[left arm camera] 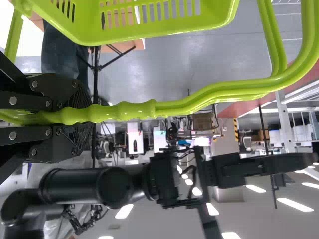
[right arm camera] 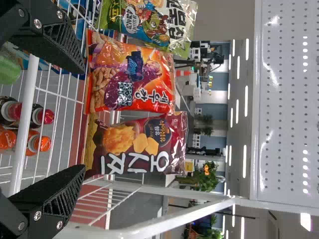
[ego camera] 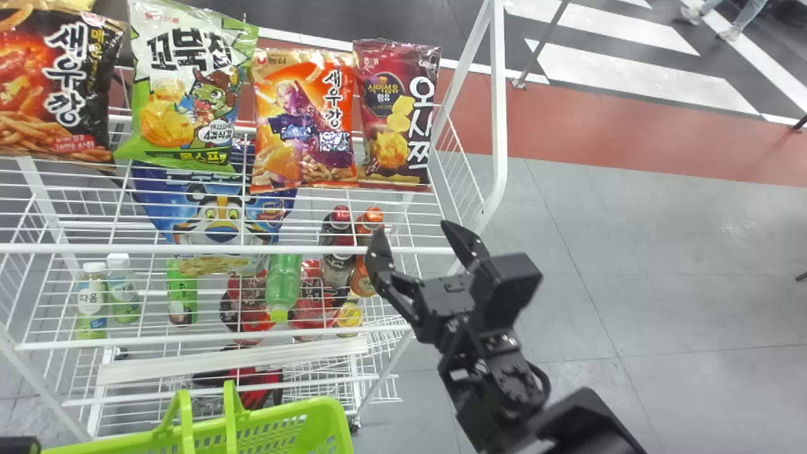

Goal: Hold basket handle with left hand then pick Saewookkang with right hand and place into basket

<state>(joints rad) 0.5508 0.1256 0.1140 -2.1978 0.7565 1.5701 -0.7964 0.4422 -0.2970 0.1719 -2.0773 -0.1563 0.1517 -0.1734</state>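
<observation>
Saewookkang bag [ego camera: 305, 123] stands on the rack [ego camera: 94, 250], left of the maroon bag [ego camera: 397, 116]; right gripper [ego camera: 410, 229] gapes wide on the near side. Coming in too far right, it might pinch the maroon bag instead. Left gripper [left arm camera: 82, 116] clasps the basket handle [left arm camera: 137, 110].

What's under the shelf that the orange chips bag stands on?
Underneath, a blue tiger bag, a green bottle and other bottles, like a white-capped one. The green snack bag covers the tiger bag's top.
</observation>
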